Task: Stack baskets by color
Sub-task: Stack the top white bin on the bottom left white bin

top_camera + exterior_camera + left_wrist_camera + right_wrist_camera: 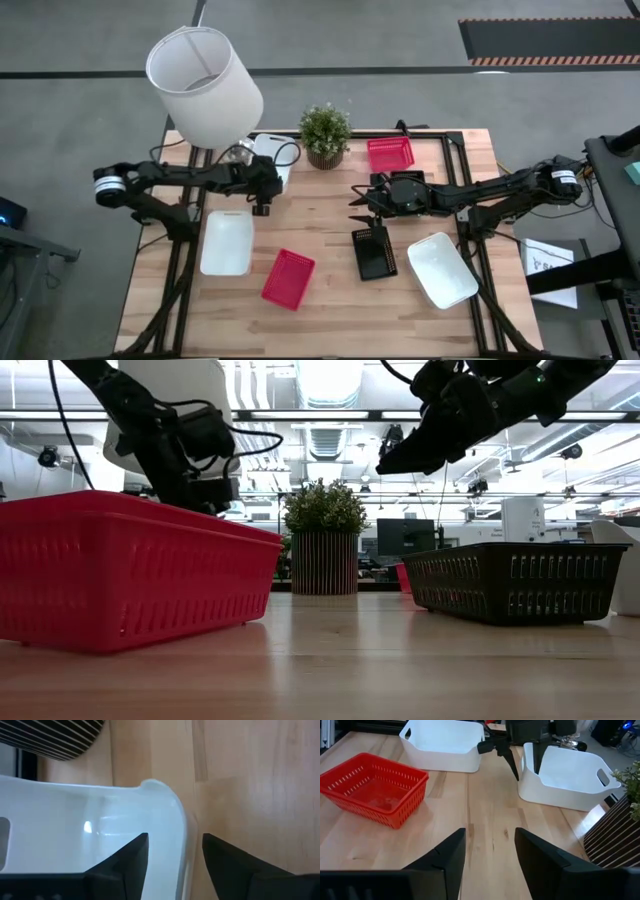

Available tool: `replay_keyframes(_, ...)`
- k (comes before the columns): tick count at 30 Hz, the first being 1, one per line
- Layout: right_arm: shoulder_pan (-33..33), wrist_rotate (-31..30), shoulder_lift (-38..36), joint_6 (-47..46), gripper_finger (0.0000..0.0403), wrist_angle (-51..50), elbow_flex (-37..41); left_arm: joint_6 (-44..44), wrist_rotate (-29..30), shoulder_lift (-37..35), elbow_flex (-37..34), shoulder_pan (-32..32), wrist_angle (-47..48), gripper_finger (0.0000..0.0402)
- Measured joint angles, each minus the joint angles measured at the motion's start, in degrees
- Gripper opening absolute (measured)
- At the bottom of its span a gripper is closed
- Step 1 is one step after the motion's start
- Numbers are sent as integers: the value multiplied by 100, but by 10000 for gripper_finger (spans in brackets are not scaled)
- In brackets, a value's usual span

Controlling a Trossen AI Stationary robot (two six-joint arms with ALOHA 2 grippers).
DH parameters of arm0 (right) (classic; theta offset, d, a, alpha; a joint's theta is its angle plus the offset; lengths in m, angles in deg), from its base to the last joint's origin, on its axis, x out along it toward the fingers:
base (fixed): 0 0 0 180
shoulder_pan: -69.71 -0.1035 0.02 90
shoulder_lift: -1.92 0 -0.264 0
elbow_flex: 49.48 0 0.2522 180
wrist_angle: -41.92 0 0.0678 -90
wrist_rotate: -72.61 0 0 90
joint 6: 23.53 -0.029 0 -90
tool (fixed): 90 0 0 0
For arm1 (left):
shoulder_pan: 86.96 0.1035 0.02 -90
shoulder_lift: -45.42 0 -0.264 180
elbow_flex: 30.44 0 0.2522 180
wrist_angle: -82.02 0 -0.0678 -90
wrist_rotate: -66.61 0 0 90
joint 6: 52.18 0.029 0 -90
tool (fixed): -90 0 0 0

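Note:
A white basket (272, 155) stands on the table at the far side, beside the plant, next to the lampshade. My left gripper (175, 837) is open at its near end. One finger is inside the end wall (526, 782) and one outside, close to a corner; I cannot tell whether they touch it. A second white basket (227, 242), a red basket (288, 278), a black basket (375, 252), a third white basket (442, 268) and a far red basket (390, 153) also rest on their bases. My right gripper (355, 200) hangs open and empty above the table's middle.
A potted green plant (325, 135) stands at the far middle, right beside the white basket. A big white lampshade (205, 85) overhangs the far left corner. Bare wood lies between the two grippers (490, 815).

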Motion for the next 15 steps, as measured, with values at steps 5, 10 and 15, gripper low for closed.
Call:
replay_keyframes(5,0,-1,1,10,151,-2,2,3,-10,51,-6,0,-1,120)
replay_keyframes(10,0,-2,2,-9,140,-7,2,51,-33,-1,-6,0,2,34)
replay_keyframes(15,0,-4,2,-38,126,-19,2,56,-73,-62,5,-14,32,5)
